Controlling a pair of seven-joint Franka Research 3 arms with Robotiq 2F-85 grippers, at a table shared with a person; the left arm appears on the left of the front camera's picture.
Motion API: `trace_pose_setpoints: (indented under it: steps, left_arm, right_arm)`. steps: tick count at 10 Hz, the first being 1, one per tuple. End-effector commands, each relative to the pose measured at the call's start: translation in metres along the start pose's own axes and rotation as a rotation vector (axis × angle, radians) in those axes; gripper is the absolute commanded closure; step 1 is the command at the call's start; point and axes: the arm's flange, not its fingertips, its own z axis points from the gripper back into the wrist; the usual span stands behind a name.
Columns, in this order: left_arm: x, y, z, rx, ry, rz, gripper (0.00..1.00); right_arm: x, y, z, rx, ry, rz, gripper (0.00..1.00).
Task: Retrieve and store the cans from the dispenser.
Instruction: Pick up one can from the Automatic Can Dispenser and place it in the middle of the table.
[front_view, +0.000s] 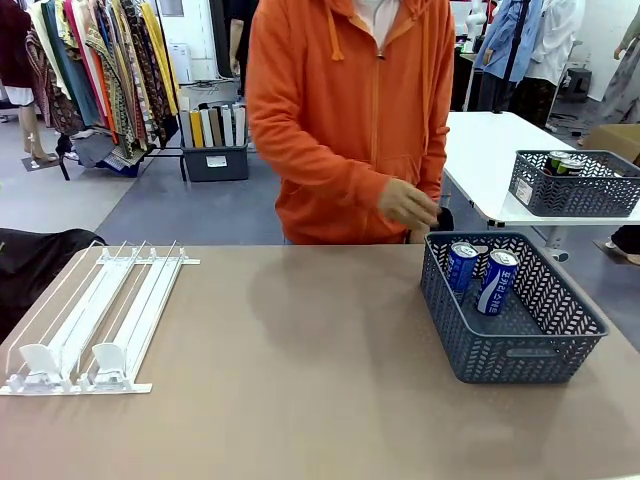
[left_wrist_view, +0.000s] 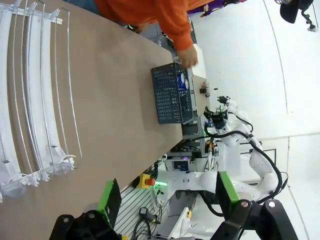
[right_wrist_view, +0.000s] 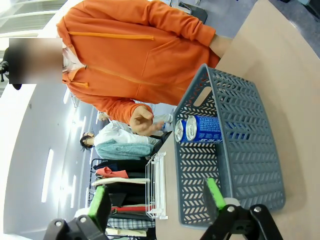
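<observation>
Left gripper (left_wrist_view: 167, 197) was spread wide with nothing between its green pads (left_wrist_view: 109, 194), hanging off the table's (front_view: 300, 330) near edge and looking across it. My right gripper (right_wrist_view: 156, 200) looked just as wide, also gripping nothing, with the grey basket (right_wrist_view: 245, 150) right in front of it. From the front cam I could see the dispenser (front_view: 90, 320) sitting at my left end of the table, white rails running away from me and the two pusher blocks (front_view: 75, 362) slid down against the front lip (no cans in the lanes as far as I could tell). Two blue cans (front_view: 480, 275) were leaning inside the basket (front_view: 515, 345) at the right end, silver tops up. The person in the orange hoodie stood at the far side, one hand (front_view: 405, 203) hovering just behind the basket's back rim, not touching it from what I could see.
</observation>
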Motion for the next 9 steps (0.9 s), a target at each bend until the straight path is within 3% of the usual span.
trace_pose_setpoints:
  steps: [1,9]
  left_arm:
    - [-0.0025,0.0004,0.0034,-0.001,0.014,-0.010,0.00]
    - [-0.0025,0.0004,0.0034,-0.001,0.014,-0.010,0.00]
  right_arm:
    - [0.0012,0.0029,0.0013,0.004,0.003,0.002,0.00]
    - [0.0012,0.0029,0.0013,0.004,0.003,0.002,0.00]
